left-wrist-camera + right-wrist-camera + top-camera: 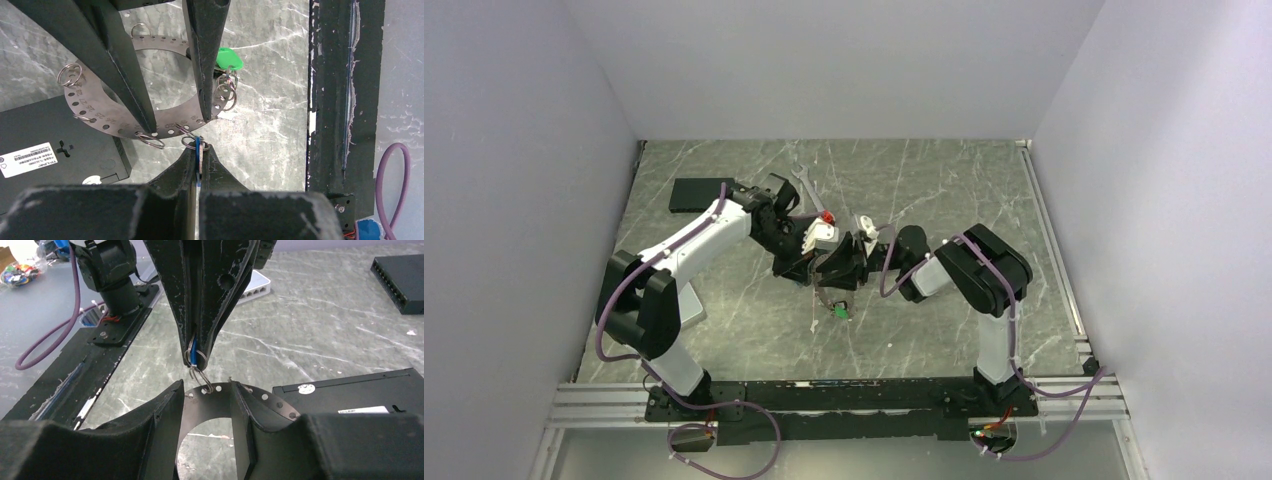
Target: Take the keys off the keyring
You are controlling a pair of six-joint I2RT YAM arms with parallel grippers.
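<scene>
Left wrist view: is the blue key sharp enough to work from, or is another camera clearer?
Left wrist: the keyring is evenly lit and sharp; the blue key is a crisp sliver in the left gripper, whose near fingers blur. Right wrist: the keyring is shadowed and dark, and the right gripper is soft in the foreground. Top external: key and ring are lost among the dark arms.

The left arm (694,240) and right arm (984,265) converged over mid-table (984,190). A green key (840,312) showed just nearer the bases. A spanner (802,185) and black box (699,193) lay beyond.
</scene>
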